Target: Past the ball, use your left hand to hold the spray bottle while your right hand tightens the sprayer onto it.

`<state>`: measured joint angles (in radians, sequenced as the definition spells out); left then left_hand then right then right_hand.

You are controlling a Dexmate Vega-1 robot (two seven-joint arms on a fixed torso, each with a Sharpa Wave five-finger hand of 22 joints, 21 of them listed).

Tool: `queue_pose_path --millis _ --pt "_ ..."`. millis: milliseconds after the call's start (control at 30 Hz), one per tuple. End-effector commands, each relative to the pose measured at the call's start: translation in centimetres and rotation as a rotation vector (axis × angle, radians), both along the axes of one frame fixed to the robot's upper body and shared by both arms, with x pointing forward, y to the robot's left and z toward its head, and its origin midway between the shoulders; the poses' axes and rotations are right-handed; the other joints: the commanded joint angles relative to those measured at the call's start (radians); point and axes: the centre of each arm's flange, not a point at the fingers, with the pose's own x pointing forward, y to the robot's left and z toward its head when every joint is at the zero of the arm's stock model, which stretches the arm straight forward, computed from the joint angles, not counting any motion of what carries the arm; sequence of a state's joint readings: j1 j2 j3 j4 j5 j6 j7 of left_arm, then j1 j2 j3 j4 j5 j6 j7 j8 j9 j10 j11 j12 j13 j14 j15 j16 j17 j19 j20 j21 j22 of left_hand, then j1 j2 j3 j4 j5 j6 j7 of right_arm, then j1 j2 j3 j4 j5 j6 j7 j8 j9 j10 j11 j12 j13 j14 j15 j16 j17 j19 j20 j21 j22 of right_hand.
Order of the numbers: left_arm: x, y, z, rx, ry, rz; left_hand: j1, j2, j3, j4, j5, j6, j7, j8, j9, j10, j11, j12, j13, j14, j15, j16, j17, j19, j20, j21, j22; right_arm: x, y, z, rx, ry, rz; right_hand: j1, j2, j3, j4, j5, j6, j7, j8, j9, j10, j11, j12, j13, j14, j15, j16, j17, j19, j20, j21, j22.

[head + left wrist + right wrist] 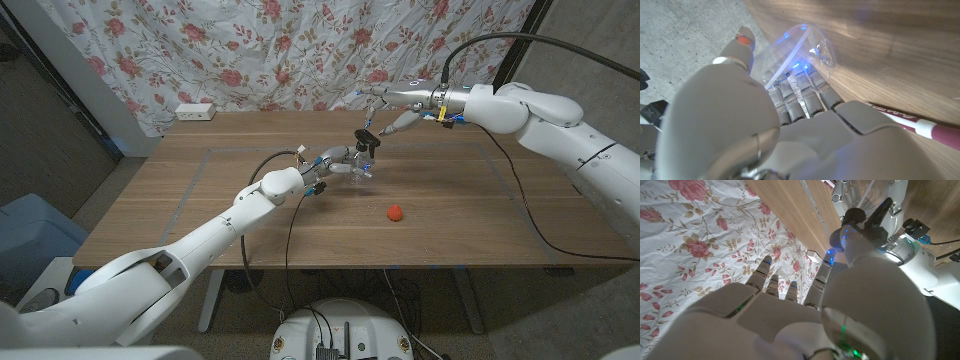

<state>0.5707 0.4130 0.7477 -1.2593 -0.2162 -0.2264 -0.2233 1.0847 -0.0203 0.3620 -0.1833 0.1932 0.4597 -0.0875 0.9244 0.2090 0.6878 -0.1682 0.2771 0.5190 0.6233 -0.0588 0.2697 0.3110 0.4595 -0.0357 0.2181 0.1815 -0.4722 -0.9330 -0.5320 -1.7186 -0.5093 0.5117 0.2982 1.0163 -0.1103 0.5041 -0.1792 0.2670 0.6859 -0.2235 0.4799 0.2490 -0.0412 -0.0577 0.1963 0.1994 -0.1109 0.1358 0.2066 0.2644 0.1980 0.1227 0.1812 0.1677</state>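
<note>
A clear spray bottle [361,169] is held up past the red ball [396,211], above the middle of the wooden table [200,200]. My left hand [338,160] grips the bottle [799,49] from its left side, fingers wrapped around its body. A black sprayer [366,140] sits on top of the bottle. My right hand [398,108] hovers just above and behind it with its fingers spread. In the right wrist view its thumb [846,241] lies against the sprayer [866,220], while the other fingers [790,282] reach away from it.
A white power strip [195,111] lies at the table's back left edge, in front of the floral curtain [300,50]. Grey tape lines [195,180] mark a rectangle on the table. Black cables [520,190] trail from both arms. A blue bin [25,232] stands left of the table.
</note>
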Motion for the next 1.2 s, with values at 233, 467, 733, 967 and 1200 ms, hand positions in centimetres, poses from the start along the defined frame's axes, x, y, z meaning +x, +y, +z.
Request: queue_pose_path --millis 233,467,733,967,1200 --pt "0.2 -0.3 0.2 0.005 0.003 -0.006 -0.065 0.138 0.017 0.016 0.007 0.023 0.003 0.008 0.003 0.015 -0.005 -0.004 0.002 0.009 -0.127 0.002 0.001 -0.001 -0.003 0.000 0.002 1.0 0.9 -0.7 -0.033 0.052 0.027 0.023 -0.005 0.010 0.001 0.006 0.039 0.001 0.017 0.005 -0.005 -0.010 0.005 0.003 -0.016 0.001 -0.003 0.003 -0.010 -0.003 0.000 -0.001" --pt "0.2 -0.3 0.0 0.005 0.008 -0.006 -0.065 0.139 0.018 0.016 0.007 0.023 0.003 0.009 0.002 0.017 -0.002 -0.005 0.002 0.012 -0.127 0.002 0.000 0.001 -0.003 0.000 0.002 1.2 0.9 -0.8 -0.016 0.057 0.038 0.031 -0.001 0.014 0.004 0.007 0.059 0.001 0.025 0.007 -0.001 -0.017 0.006 0.002 -0.018 -0.003 0.000 0.005 -0.013 -0.007 0.001 -0.001" --pt "0.2 -0.4 -0.1 0.006 0.008 -0.008 -0.065 0.138 0.017 0.015 0.007 0.024 0.002 0.009 0.002 0.017 0.000 -0.005 0.002 0.013 -0.128 0.002 0.000 0.001 -0.004 0.000 0.002 1.0 0.9 -0.5 0.006 0.038 0.045 0.038 -0.002 0.015 0.004 0.006 0.079 0.000 0.033 0.009 0.007 -0.019 0.009 0.001 -0.012 -0.008 0.005 0.006 -0.007 -0.009 0.004 -0.001" --pt "0.2 -0.4 -0.1 0.013 0.006 -0.019 -0.058 0.134 0.017 0.009 0.007 0.029 -0.001 0.012 0.002 0.021 -0.008 -0.006 0.001 0.016 -0.132 0.005 0.001 0.002 -0.005 0.000 0.002 0.8 0.8 -0.2 0.016 0.030 0.044 0.039 -0.002 0.014 0.007 0.004 0.089 0.000 0.036 0.009 0.011 -0.017 0.010 0.001 -0.004 -0.010 0.010 0.007 -0.001 -0.011 0.006 -0.001" --pt "0.4 -0.7 0.0 0.042 0.003 -0.049 -0.050 0.129 0.015 0.005 0.007 0.037 -0.006 0.016 0.001 0.033 -0.014 -0.003 0.002 0.023 -0.139 0.010 0.003 0.003 -0.005 0.001 0.002 0.5 0.5 0.3 0.023 0.015 0.030 0.039 -0.002 0.012 0.009 0.003 0.092 0.000 0.037 0.008 0.012 -0.013 0.009 0.000 0.001 -0.010 0.013 0.008 0.005 -0.009 0.008 -0.001"
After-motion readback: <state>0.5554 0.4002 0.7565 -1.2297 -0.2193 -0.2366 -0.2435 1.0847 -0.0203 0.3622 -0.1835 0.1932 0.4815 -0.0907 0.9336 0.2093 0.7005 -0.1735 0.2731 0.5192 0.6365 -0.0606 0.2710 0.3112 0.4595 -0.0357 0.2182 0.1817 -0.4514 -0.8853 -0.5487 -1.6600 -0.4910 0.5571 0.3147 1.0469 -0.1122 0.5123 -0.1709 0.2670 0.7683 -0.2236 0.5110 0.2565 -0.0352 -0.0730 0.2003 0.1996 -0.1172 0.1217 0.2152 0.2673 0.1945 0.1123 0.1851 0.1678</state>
